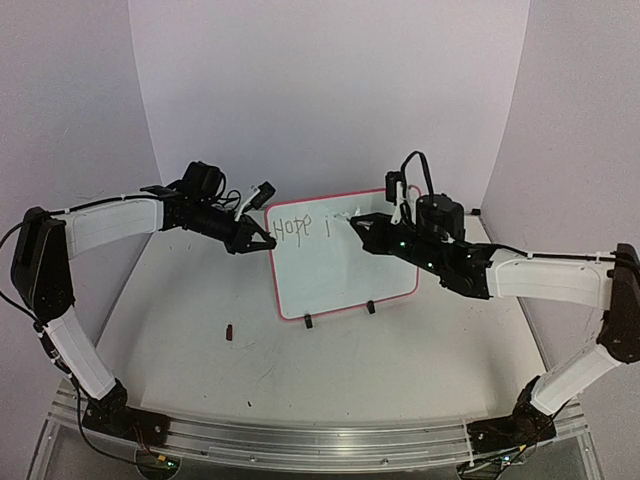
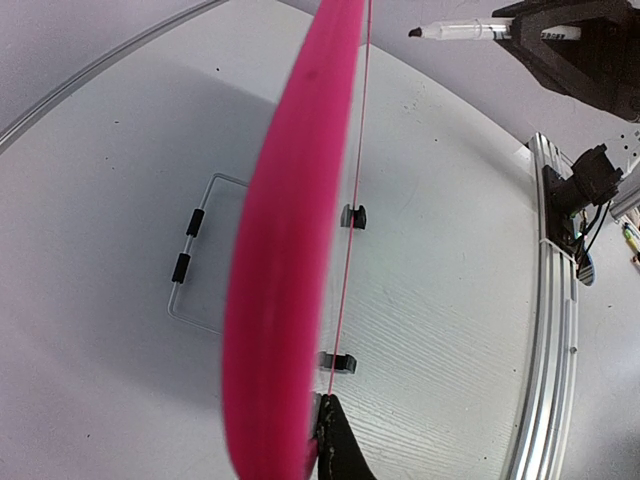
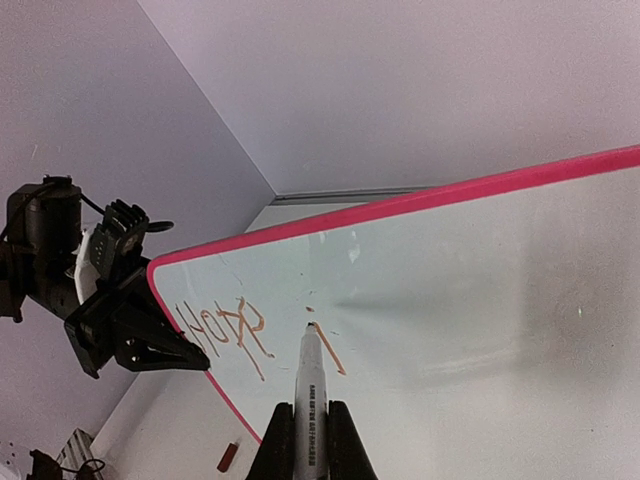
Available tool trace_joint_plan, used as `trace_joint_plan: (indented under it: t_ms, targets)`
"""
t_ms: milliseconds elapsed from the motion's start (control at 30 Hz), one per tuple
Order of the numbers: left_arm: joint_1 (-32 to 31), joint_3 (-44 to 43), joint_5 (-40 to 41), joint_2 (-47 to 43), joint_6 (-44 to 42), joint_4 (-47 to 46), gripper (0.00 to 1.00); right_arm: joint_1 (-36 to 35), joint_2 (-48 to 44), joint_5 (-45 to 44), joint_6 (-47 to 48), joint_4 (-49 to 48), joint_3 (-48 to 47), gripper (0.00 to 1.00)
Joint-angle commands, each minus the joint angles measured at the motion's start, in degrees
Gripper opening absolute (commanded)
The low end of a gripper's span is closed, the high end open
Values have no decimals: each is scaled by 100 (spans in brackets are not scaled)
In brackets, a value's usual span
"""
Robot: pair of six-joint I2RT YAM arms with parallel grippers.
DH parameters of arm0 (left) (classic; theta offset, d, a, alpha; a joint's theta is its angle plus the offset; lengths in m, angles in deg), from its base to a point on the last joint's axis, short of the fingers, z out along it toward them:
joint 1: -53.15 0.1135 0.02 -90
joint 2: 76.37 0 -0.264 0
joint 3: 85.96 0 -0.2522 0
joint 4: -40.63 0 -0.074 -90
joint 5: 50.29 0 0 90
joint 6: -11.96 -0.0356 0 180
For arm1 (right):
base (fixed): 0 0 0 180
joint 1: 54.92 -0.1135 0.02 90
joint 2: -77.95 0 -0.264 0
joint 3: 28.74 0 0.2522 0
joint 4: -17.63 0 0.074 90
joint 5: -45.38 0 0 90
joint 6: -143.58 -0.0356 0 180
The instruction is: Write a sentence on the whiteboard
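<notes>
The whiteboard (image 1: 345,270) stands upright on its two black feet at the table's middle, red-pink rim around it. The sentence (image 1: 298,226) reads "Hope" plus an "i" stroke with a dot, and it also shows in the right wrist view (image 3: 235,335). My left gripper (image 1: 262,240) is shut on the board's left rim (image 2: 290,250), which is seen edge-on. My right gripper (image 1: 358,222) is shut on a white marker (image 3: 310,400). The marker's tip is at the top of the "i" stroke. In the left wrist view the marker (image 2: 460,31) shows a small gap to the board face.
A small dark red cap (image 1: 231,331) lies on the table left of the board, and it also shows in the right wrist view (image 3: 228,457). A thin wire frame with two black clips (image 2: 190,240) lies behind the board. A metal rail (image 1: 300,435) runs along the near edge. Walls enclose the back and sides.
</notes>
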State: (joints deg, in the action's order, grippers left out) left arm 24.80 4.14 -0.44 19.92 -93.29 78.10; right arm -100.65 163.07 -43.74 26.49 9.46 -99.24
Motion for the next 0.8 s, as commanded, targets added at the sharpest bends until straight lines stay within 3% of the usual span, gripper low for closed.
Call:
trace_joint_plan:
  t_ms: [0, 767]
  targets:
    - [-30, -41, 650, 1, -294, 329, 0, -11, 144, -82, -40, 66, 8, 0]
    - [-30, -59, 658, 41, -299, 328, 0, -10, 507, -384, -19, 242, -351, 0]
